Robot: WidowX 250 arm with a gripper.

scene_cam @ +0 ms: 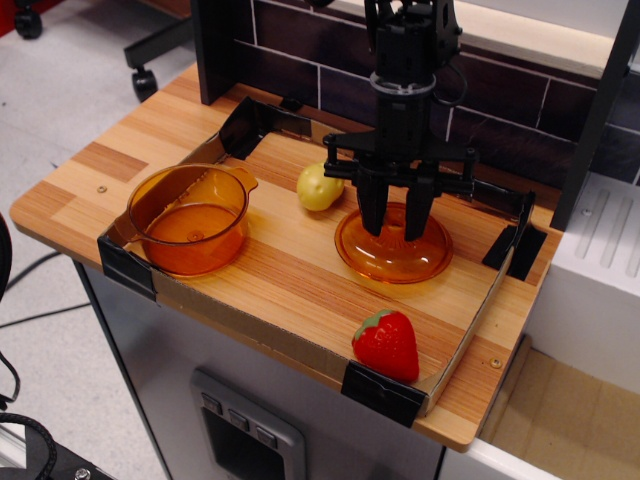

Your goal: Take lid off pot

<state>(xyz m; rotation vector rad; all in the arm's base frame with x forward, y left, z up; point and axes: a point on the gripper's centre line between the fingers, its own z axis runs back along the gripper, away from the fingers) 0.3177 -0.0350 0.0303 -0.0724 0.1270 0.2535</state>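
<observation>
The orange translucent lid (395,264) lies dome up on the wooden board (290,275), right of centre. My gripper (394,230) stands straight above it, its two black fingers down at the lid's centre on either side of the knob, which they hide. The fingers stand as far apart as when they carried the lid. The orange pot (190,220) stands uncovered at the board's left front corner, well clear of the lid and the gripper.
A yellow toy potato (320,186) lies just left of the lid. A red toy strawberry (386,344) lies at the front right. Black corner brackets (380,392) and a low cardboard rim edge the board. A dark brick wall (500,110) stands behind.
</observation>
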